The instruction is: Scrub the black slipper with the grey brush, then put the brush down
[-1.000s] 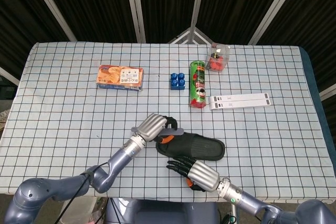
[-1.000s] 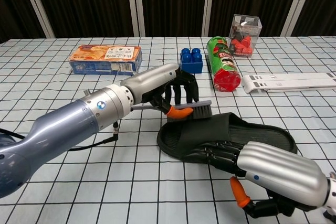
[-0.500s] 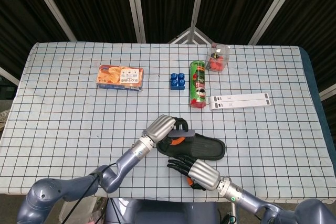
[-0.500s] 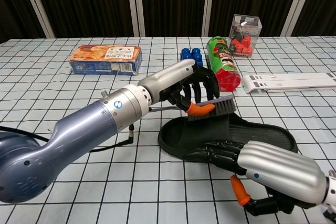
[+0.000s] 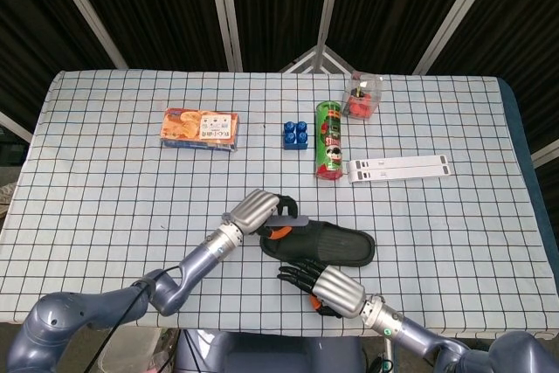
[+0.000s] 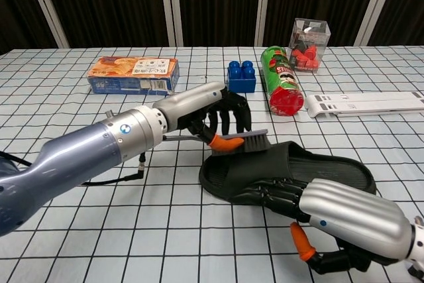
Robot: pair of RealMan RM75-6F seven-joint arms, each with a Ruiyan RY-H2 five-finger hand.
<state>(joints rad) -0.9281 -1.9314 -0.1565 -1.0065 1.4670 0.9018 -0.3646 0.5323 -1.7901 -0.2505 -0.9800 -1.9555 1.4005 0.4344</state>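
Note:
The black slipper (image 5: pixel 336 245) (image 6: pixel 328 170) lies flat at the table's near middle. My left hand (image 5: pixel 257 210) (image 6: pixel 199 107) grips the grey brush (image 5: pixel 291 224) (image 6: pixel 248 140) and holds it over the slipper's left end, bristles down at the strap's edge. My right hand (image 5: pixel 323 283) (image 6: pixel 331 217) lies against the slipper's near side, its dark fingers pressing on the sole rim and holding it steady.
Further back stand a biscuit box (image 5: pixel 200 128), a blue block (image 5: pixel 296 135), a green chip can (image 5: pixel 328 151) lying on its side, a clear box of red pieces (image 5: pixel 363 96) and a white strip (image 5: pixel 398 167). Checked cloth covers the table (image 5: pixel 105 198).
My left hand has pulled the brush back leftward, from over the slipper's strap to its left end. The right hand and slipper have stayed put.

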